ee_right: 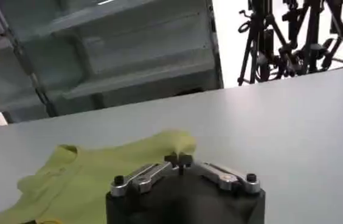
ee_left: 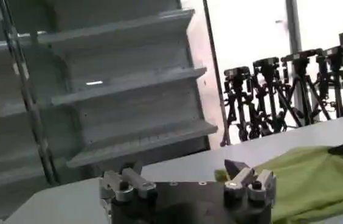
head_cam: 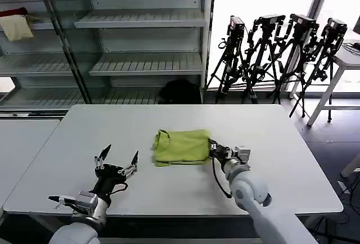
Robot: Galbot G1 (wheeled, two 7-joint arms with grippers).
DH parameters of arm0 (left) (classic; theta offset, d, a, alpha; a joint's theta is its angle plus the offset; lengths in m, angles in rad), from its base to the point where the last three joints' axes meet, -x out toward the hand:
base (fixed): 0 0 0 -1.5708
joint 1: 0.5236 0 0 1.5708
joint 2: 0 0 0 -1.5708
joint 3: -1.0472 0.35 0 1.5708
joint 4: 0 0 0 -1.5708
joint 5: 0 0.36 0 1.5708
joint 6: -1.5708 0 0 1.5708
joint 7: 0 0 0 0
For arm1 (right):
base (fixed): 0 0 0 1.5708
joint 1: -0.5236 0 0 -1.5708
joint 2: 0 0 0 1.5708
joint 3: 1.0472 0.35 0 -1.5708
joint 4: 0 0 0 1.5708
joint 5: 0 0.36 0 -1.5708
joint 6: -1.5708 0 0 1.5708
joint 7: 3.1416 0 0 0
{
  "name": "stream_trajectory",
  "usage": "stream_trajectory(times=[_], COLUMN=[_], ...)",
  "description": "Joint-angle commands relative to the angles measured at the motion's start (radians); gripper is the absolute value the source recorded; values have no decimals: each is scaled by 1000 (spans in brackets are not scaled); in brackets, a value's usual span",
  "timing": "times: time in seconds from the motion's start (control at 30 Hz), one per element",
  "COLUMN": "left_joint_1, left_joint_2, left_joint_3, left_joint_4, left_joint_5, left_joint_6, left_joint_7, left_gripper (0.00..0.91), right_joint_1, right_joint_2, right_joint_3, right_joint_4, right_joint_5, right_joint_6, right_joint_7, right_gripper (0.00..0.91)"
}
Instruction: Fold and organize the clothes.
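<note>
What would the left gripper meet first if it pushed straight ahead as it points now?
Probably nothing: the open left gripper points across bare table toward the far edge. The T-shirt lies off to its right, though depth is unclear.

White table (head_cam: 281, 143), shelves (head_cam: 140, 64), tripods (head_cam: 281, 53)

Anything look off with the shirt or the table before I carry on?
Nothing alarming. The green T-shirt lies folded mid-table, its left edge a little bunched. The right gripper is shut at the shirt's right edge; the left gripper is open, apart from the shirt.

No readable text or labels, seemingly.
</note>
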Motion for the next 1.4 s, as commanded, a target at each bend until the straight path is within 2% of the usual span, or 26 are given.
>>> stream_trajectory(times=[0.03,0.1,0.2,0.27,0.4,0.53,0.6,0.63,0.7,0.77,0.9,1.07,1.4], left_joint_1=[4,5,11,24,86,133,160,174,198,225,276,307,347], left_joint_2=[4,5,7,10,30,18,12,10,14,21,26,36,72], left_joint_3=[3,2,5,12,42,74,73,67,53,40,27,13,-65], left_joint_4=[-14,-16,-23,-44,-95,-142,-139,-128,-112,-106,-104,-88,-55], left_joint_5=[0,0,1,0,-1,-4,13,21,39,31,36,48,-14], left_joint_6=[4,5,5,5,1,-27,-97,-141,-217,-256,-331,-381,-413], left_joint_7=[-1,-2,-5,-8,-35,-121,-142,-150,-151,-155,-159,-161,-149], left_gripper=[907,907,907,907,907,907,907,907,907,907,907,907,907], right_joint_1=[-39,-51,-88,-124,-288,-518,-655,-712,-829,-930,-1050,-1132,-1175], right_joint_2=[-139,-162,-211,-235,-295,-298,-270,-254,-228,-205,-153,-142,-159], right_joint_3=[63,76,115,155,326,528,570,587,607,612,607,593,584], right_joint_4=[40,50,93,142,267,386,424,432,439,451,473,470,429], right_joint_5=[-143,-183,-187,-188,-185,-199,-252,-303,-380,-418,-450,-527,-531], right_joint_6=[-16,-20,-5,42,157,241,306,363,482,563,640,765,861], right_joint_7=[-76,-78,-75,-86,-112,-71,-19,-8,14,40,91,88,68], right_gripper=[907,907,907,907,907,907,907,907,907,907,907,907,907])
